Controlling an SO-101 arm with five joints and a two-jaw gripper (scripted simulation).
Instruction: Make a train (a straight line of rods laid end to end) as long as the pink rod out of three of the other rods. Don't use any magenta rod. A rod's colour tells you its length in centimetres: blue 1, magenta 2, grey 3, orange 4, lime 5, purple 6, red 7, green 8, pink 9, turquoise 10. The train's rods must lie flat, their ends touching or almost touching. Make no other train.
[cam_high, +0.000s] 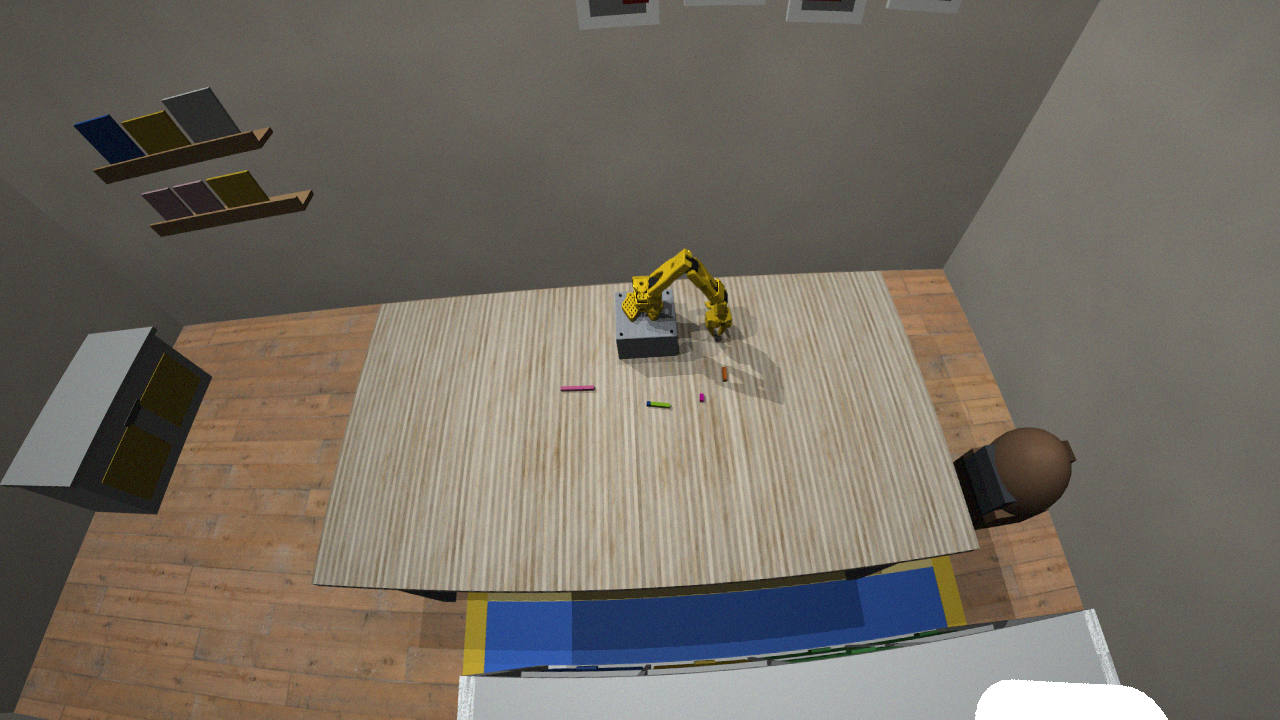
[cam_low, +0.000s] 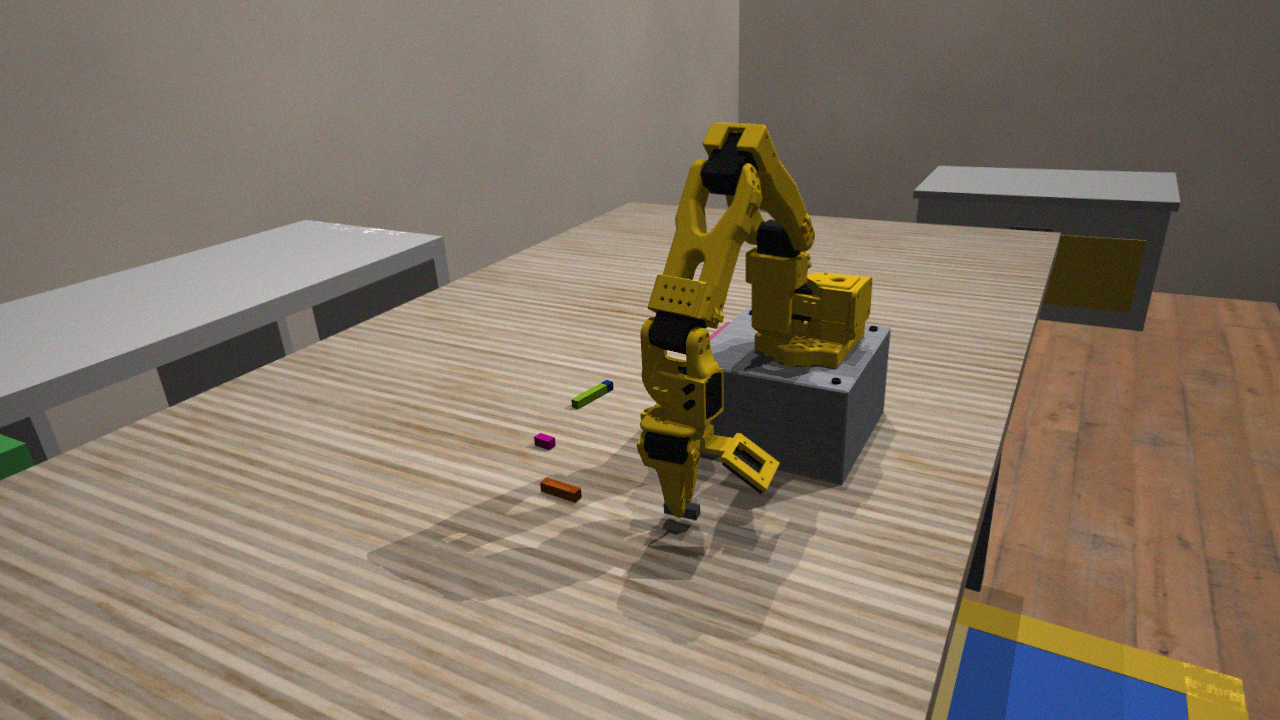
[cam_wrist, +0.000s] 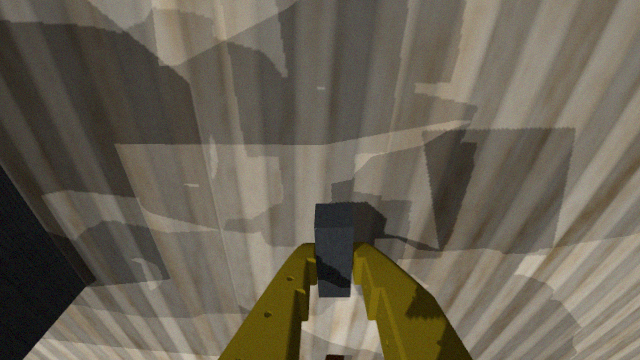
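Yellow plastic-looking arm, bent high over the worktop – its jaws point down and are clenched on the grey rod, one finger on either side. The exterior view shows the rod close above the striped wood, beside the grey base block but apart from it.

A lime rod lies flat with a blue rod at one end, the two in line and touching or almost so. The magenta rod lies between the lime rod and the orange rod, touching neither. The pink rod lies flat on the other side of the lime and blue pair, well apart; in the exterior view it is mostly hidden behind the block. The three-rod train is unfinished – only blue and lime are joined.
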